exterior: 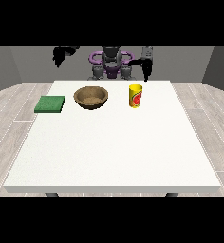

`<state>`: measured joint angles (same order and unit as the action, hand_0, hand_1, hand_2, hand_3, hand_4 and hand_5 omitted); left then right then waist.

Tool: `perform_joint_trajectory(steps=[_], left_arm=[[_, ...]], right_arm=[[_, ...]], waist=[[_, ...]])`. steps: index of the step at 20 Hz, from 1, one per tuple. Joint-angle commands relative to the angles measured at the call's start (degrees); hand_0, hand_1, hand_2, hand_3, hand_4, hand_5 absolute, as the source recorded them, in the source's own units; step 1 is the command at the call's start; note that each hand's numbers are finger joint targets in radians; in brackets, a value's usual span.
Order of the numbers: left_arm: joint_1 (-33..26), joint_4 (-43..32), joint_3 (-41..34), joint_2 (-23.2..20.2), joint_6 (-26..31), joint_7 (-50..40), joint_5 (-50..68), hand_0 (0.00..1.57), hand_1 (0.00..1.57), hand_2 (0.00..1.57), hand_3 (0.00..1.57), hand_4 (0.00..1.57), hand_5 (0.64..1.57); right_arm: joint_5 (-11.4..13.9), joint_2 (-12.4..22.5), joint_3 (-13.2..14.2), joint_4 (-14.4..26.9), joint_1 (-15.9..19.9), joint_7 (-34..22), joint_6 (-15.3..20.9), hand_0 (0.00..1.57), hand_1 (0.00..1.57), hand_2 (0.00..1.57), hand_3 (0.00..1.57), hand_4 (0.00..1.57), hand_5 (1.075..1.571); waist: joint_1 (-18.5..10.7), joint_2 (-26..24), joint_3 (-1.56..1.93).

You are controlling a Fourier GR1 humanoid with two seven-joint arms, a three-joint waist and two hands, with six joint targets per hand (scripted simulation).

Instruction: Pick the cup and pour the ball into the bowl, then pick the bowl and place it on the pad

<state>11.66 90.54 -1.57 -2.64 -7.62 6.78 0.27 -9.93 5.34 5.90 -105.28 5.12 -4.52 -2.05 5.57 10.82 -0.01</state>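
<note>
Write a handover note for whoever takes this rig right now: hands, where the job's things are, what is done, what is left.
Hands: the hand at the view's right hangs above and just behind the yellow cup, not touching it. The hand at the view's left is raised off the table's far left corner, holding nothing.
Things: the cup stands upright on the white table; the brown bowl sits to its left in the view; the green pad lies left of the bowl. The ball cannot be seen.
Done: nothing.
Left: grasp cup, pour ball into bowl, move bowl onto pad.
</note>
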Motion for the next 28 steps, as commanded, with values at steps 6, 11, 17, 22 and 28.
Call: perform_joint_trajectory(steps=[6,11,17,22,28], left_arm=[[3.18,-19.90,-2.58,-0.04,2.15,14.05,-0.74,0.00,0.00,0.00,0.00,0.00,1.451],[7.47,-30.30,-5.10,-0.81,2.65,17.33,-0.01,0.00,0.00,0.00,0.00,0.14,1.433],[13.06,-41.20,-8.95,-3.08,4.65,23.54,1.93,0.00,0.00,0.00,0.00,0.18,1.423],[16.80,-48.39,-11.05,-3.29,3.12,27.34,2.43,0.00,0.00,0.00,0.00,0.89,1.555],[14.54,-53.13,-10.22,-1.51,-8.99,37.64,-4.10,1.26,1.26,1.57,1.57,1.33,1.483]], right_arm=[[-6.22,5.50,7.29,6.30,3.12,2.02,-5.55,0.00,0.00,0.00,0.00,0.67,1.559],[-5.60,6.15,6.93,8.23,0.21,2.20,-7.57,0.00,0.00,0.00,0.00,0.67,1.560],[-6.19,7.49,8.37,11.89,3.15,4.55,-8.87,0.00,0.00,0.00,0.00,0.68,1.564],[-5.88,6.82,8.02,12.42,3.87,5.72,-8.60,0.00,0.00,0.00,0.00,0.67,1.566],[-12.13,11.98,11.32,8.27,7.07,0.68,-11.97,0.00,0.00,0.00,0.07,0.64,1.568]], waist=[[1.19,1.15,0.00],[2.16,-1.33,0.00],[2.43,0.95,-0.01],[3.32,2.24,-0.02],[8.13,6.36,-0.07]])
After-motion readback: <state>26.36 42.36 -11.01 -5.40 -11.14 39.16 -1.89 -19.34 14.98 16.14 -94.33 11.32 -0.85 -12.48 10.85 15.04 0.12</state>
